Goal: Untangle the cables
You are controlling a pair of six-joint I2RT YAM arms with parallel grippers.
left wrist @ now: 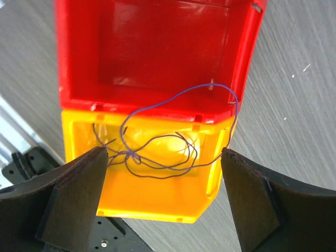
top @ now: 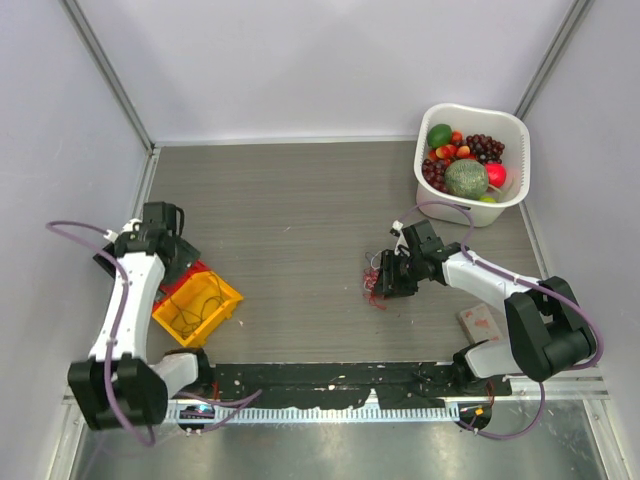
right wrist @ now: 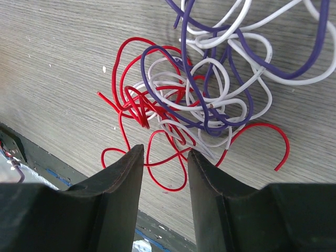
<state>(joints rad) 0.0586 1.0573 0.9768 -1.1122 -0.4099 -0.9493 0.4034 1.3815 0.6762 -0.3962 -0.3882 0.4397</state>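
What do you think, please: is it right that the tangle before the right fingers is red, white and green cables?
Not quite: the cables tangled before the right fingers are red, white and purple, not green; the right wrist view shows it.

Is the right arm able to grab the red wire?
Probably yes. The right tool is open just by the red wire, with nothing in between, though that wire is tangled up.
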